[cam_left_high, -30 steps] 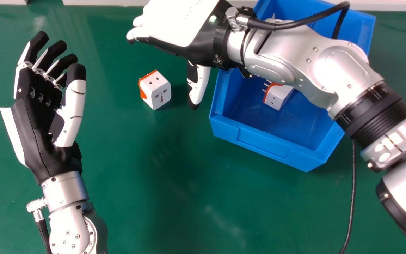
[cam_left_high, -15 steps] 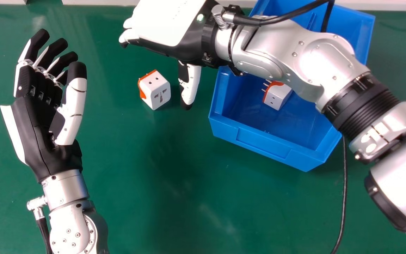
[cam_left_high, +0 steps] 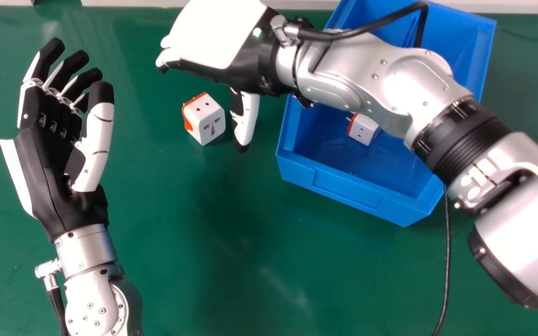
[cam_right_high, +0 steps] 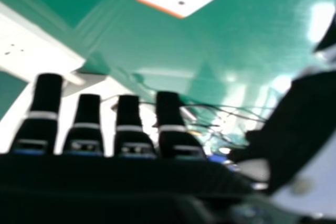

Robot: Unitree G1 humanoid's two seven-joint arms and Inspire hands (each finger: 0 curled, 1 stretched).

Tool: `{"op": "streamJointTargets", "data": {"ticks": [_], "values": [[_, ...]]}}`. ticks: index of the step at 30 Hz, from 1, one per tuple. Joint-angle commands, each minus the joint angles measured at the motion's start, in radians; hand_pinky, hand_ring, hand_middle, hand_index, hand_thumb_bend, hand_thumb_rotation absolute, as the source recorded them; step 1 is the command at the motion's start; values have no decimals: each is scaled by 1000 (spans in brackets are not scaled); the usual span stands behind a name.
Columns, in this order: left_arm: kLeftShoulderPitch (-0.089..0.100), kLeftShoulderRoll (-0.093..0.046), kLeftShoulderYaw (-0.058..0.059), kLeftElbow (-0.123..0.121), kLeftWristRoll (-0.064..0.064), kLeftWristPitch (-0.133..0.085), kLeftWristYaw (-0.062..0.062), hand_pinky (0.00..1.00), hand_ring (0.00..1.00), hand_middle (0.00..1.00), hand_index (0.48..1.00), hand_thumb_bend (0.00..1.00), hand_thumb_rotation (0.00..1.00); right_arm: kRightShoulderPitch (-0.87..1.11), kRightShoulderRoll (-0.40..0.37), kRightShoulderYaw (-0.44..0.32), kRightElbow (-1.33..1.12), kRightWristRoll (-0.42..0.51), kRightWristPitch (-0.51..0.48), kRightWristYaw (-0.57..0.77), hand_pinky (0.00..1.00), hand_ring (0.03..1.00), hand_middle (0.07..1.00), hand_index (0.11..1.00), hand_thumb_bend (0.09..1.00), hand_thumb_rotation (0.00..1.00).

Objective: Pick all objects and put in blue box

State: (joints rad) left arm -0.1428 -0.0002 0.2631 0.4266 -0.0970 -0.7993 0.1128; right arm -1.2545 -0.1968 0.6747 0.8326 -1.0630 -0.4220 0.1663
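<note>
The left robot hand [cam_left_high: 49, 163] lay palm up over the green desk [cam_left_high: 180, 242], its fingers loosely bent and its thumb standing apart from them. To its right, between the two hands, a white-and-orange adapter [cam_left_high: 209, 119] sat on the desk, just beside the right robot hand [cam_left_high: 217, 35] and apart from its hanging thumb. That hand was spread, back upward, its fingers reaching leftward; the right hand view showed them straight, with the thumb well away. On the right robot hand's wrist side, the blue box [cam_left_high: 343, 185] stood partly beneath the silver forearm [cam_left_high: 339, 65], a second adapter [cam_left_high: 363, 130] lying inside.
</note>
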Motion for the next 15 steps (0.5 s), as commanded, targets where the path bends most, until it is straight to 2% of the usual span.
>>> {"op": "streamJointTargets", "data": {"ticks": [1, 5, 8, 13, 15], "values": [[-12, 6, 3, -2, 3, -25, 0, 654, 708, 760, 798, 635, 399, -67, 16, -1, 29, 20, 11, -21, 728, 883, 882, 823, 922, 391], [-10, 9, 4, -3, 2, -29, -3, 653, 708, 760, 796, 638, 399, -90, 34, 13, 100, 18, 14, -43, 723, 880, 878, 809, 925, 392], [-8, 9, 4, -6, 4, -32, 0, 651, 709, 764, 798, 640, 400, -102, 43, 23, 141, 16, 18, -58, 727, 879, 870, 791, 923, 395], [-3, 7, 2, -13, -9, -30, -9, 651, 710, 766, 799, 635, 396, -112, 51, 28, 184, 27, 16, -66, 732, 879, 864, 778, 915, 398], [0, 7, 2, -18, -11, -26, -11, 654, 712, 768, 800, 634, 393, -113, 52, 27, 196, 30, 12, -70, 736, 881, 864, 772, 910, 394]]}}
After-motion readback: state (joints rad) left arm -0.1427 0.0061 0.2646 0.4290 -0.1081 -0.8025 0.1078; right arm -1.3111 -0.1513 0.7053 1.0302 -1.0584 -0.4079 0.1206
